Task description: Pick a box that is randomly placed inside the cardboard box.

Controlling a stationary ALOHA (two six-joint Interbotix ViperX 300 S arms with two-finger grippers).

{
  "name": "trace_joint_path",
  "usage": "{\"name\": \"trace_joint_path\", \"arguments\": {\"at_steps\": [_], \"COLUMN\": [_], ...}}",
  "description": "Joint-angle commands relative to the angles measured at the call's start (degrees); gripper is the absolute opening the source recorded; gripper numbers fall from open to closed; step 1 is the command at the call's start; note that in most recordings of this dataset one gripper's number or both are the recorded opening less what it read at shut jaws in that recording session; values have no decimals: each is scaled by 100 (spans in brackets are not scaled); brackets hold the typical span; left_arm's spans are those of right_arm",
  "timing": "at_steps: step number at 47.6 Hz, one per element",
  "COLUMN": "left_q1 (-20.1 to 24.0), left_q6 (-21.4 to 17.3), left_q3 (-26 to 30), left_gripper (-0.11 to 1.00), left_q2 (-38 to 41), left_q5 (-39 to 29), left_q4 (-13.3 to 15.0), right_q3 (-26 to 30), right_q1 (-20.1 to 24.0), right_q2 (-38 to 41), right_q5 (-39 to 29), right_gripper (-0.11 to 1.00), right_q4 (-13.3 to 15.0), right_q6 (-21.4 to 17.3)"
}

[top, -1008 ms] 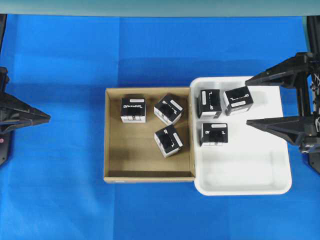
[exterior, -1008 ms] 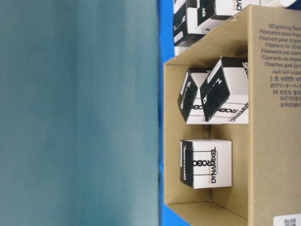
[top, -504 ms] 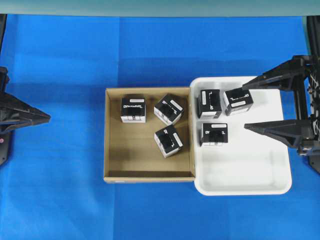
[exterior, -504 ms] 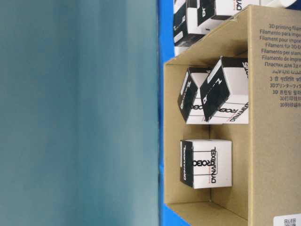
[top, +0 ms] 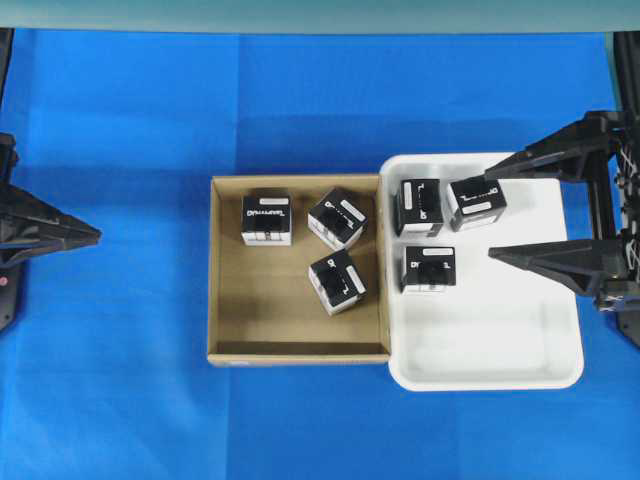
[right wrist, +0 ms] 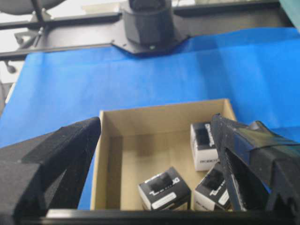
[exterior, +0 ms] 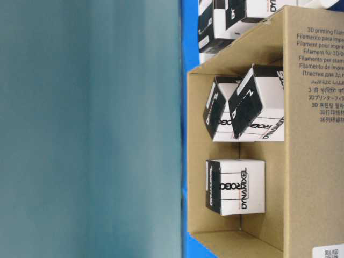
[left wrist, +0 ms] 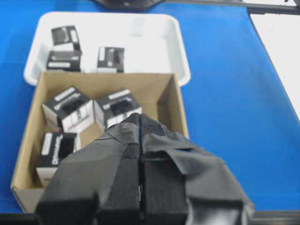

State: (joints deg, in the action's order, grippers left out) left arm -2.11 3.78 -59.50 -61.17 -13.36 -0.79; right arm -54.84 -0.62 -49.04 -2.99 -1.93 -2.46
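Observation:
The brown cardboard box [top: 250, 310] sits mid-table and holds three black boxes: one at the far left [top: 267, 218], one at the far right [top: 337, 217], one in the middle right [top: 337, 282]. My right gripper [top: 490, 215] hovers open over the white tray, empty, right of the cardboard box. In the right wrist view this gripper [right wrist: 154, 126] frames the cardboard box [right wrist: 140, 122] between its spread fingers. My left gripper [top: 98, 236] is shut and empty at the table's left edge, far from the cardboard box. Its closed tips [left wrist: 140, 117] point toward the cardboard box [left wrist: 28, 136].
A white tray [top: 500, 340] touches the cardboard box's right wall and holds three more black cartons [top: 419, 207], [top: 476, 201], [top: 429, 268]. Blue cloth [top: 120, 120] covers the table. The table-level view shows the cardboard box's printed side [exterior: 317, 161].
My right gripper shifted slightly toward the table's near side over the tray, still open, then held still. The left arm and all boxes have not moved.

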Motion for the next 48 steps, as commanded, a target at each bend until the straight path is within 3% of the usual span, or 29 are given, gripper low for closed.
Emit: {"name": "trace_joint_path", "arguments": {"at_steps": [1,13,48], "left_q1": [9,18,158], "left_q6": [-9,-9,9], "left_q3": [149,141,132], "left_gripper": [-7,-7,-7], "left_q2": [35,26,9], "left_q5": [53,18,18], "left_q4": [-18,-18,-18], "right_q3": [26,26,18], "right_q1": [18,18,18], "right_q2": [26,26,97], "right_q5": [70,352,334], "right_gripper": [95,95,95], "right_q4": [-18,-18,-18], "right_q6": [0,0,9]}}
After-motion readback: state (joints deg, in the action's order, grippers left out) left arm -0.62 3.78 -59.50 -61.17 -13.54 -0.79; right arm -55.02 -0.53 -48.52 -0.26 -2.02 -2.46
